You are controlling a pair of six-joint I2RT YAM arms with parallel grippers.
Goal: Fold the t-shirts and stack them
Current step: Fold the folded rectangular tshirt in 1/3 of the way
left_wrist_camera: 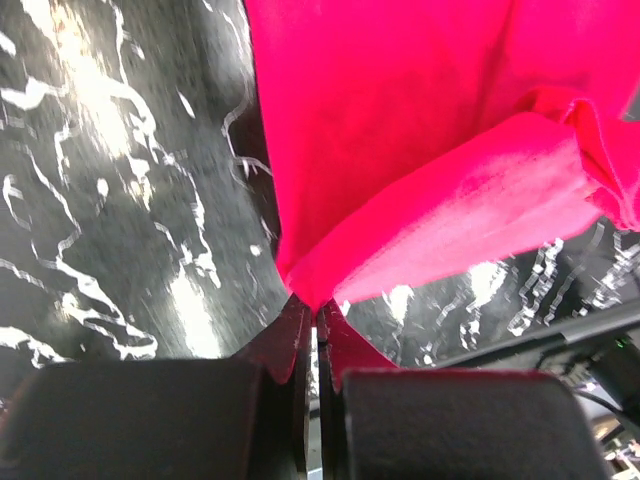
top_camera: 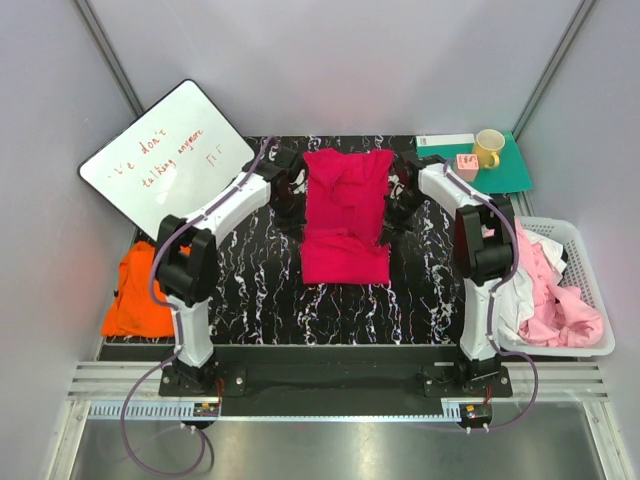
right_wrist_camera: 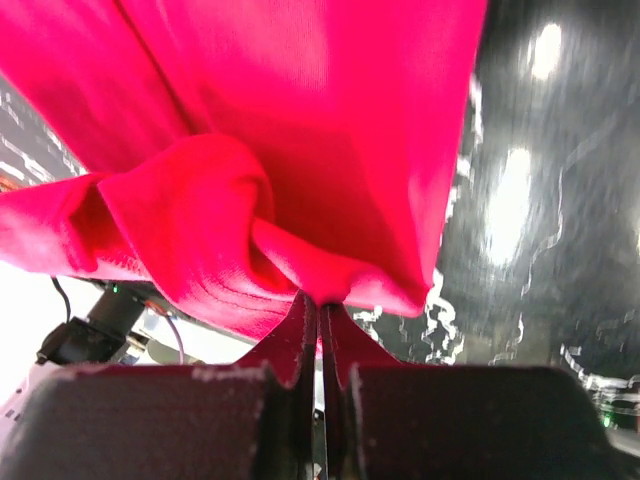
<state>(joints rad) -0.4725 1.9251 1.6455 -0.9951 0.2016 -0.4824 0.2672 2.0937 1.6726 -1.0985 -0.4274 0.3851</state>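
A black, marble-patterned surface (top_camera: 250,285) veined in white sits inside a booth of pale grey walls, with a ridged metal rail along its near edge where both arm bases are bolted. The large magenta-red cloth t-shirt (top_camera: 345,215) lies rumpled in the middle of the surface, towards the far side. The left gripper (left_wrist_camera: 313,310) is clenched on a folded corner of its left edge, and the right gripper (right_wrist_camera: 320,305) is pinched tight on a bunched fold of its right edge. A crumpled orange t-shirt (top_camera: 135,295) lies at the surface's left edge, partly hidden by the left arm. On the right stands a white slatted plastic basket (top_camera: 578,230) with a pale pink t-shirt (top_camera: 570,312) and a white t-shirt (top_camera: 522,285) heaped in it, the white one spilling over the rim. A handwritten whiteboard (top_camera: 165,160) leans at the far left. At the far right, a green mat (top_camera: 515,175) carries a yellow mug (top_camera: 488,148) and a small pink block (top_camera: 466,163).
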